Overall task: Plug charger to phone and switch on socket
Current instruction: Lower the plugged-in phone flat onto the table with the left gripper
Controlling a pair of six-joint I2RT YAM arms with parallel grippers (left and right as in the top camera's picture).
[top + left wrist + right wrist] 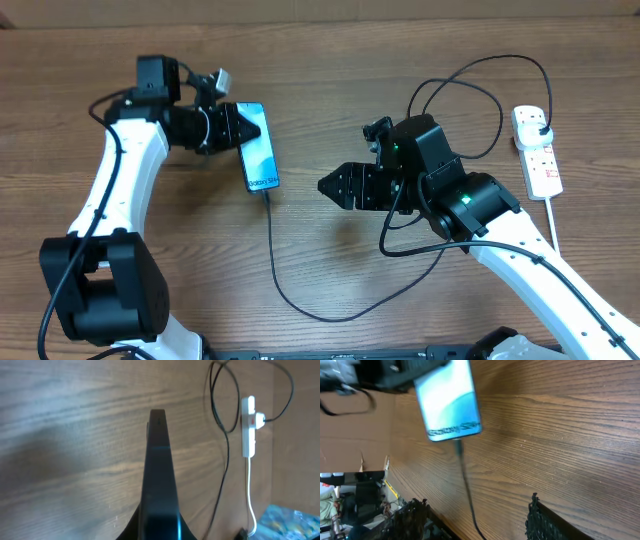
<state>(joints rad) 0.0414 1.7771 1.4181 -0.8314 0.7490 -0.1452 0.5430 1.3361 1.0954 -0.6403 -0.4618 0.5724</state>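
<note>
While the left gripper [242,127] pinches the phone [262,160] just left of centre, the charger [272,250] looks plugged in. The right gripper [331,186], partly open and empty, should move to the socket [541,160] by the right edge and turn it on with one gentle press.

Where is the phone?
In the overhead view, the phone is left of centre, its upper end in the left gripper, the charger plugged into its bottom.
</note>
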